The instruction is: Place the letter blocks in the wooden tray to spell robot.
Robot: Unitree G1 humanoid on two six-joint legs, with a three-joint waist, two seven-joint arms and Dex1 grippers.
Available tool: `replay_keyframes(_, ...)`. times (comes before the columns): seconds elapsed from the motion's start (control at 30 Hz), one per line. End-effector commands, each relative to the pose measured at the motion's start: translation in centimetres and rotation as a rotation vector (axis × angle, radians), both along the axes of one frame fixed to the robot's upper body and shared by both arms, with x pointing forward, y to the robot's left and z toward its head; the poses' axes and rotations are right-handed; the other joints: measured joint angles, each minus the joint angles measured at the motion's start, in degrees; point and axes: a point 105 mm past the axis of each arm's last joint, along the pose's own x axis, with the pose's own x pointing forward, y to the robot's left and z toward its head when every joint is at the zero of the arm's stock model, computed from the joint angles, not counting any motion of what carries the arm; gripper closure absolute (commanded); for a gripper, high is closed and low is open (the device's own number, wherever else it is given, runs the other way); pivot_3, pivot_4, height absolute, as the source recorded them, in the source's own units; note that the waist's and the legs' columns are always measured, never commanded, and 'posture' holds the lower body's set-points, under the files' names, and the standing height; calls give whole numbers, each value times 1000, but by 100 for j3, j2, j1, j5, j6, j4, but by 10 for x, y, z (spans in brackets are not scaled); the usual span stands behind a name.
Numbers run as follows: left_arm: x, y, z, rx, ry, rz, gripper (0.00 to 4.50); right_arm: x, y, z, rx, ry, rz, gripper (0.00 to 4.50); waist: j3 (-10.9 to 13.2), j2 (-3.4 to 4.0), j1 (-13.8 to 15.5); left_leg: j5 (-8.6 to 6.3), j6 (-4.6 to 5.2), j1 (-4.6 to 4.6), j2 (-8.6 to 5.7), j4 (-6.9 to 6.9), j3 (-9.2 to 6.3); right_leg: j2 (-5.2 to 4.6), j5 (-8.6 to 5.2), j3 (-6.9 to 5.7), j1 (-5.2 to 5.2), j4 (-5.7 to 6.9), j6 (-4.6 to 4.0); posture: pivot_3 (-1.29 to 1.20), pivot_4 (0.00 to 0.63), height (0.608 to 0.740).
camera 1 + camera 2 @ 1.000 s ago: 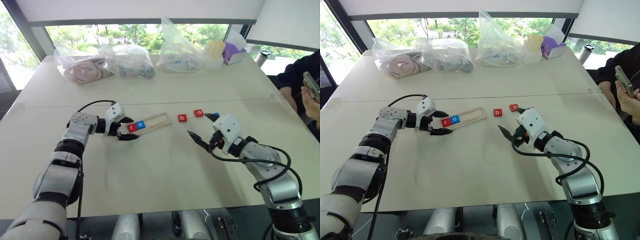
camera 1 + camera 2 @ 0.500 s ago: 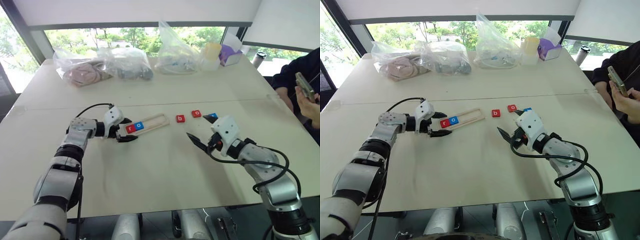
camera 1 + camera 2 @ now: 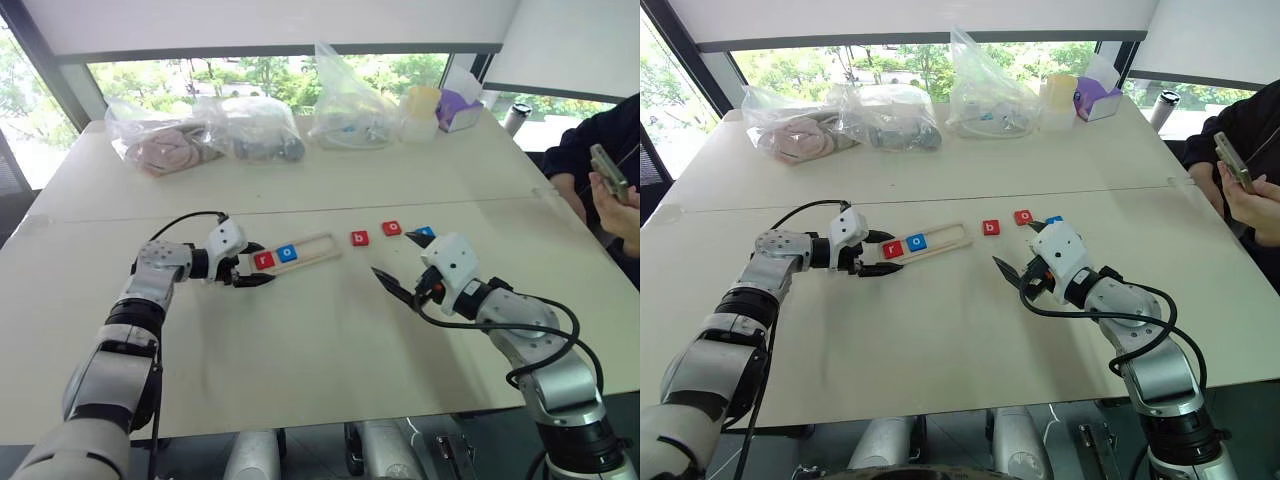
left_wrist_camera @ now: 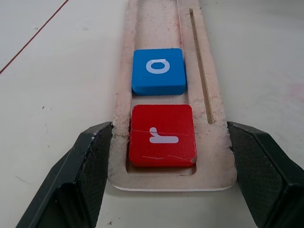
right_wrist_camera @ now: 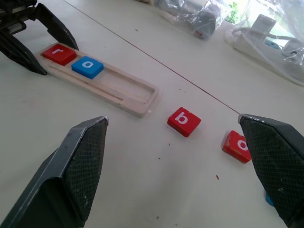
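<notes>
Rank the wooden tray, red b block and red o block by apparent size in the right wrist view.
1. wooden tray, clearly largest.
2. red b block and red o block: look alike; the o is partly hidden behind a finger, so no ranking.

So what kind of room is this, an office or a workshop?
Probably an office or meeting room used for robot trials: a large pale table by wide windows onto trees, bagged supplies at its far edge, and a seated person holding a phone.

Left hand [image 3: 250, 270] is clamped around the wooden tray low over the table, while right hand [image 3: 400, 265] hovers spread wide.
</notes>
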Motion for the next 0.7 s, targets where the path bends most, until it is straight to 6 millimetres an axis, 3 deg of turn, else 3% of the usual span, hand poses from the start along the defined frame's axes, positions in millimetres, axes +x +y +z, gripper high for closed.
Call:
replay_keyframes(0.03, -31, -11, -30, 91, 123, -153, 1350, 0, -2, 14, -1, -54, 7, 0, 0, 0, 8, -2, 3, -2, 0, -1, 0, 0, -1, 0, -1, 0, -2, 0, 150, 740)
replay_keyframes(0.37, -78, -49, -27, 85, 130, -383, 1350, 1, 0, 15, -6, -57, 17, 0, 0, 0, 33, -8, 11, -12, -6, 0, 0, -8, -12, 1, -3, -8, -4, 0, 150, 740)
replay_keyframes(0.7, -81, -50, -32, 78, 134, -306, 1350, -1, 2, 14, -3, -48, 22, 0, 1, 0, 29, -8, 11, -12, -6, 0, -3, -8, -22, 1, -4, -9, 11, 0, 150, 740)
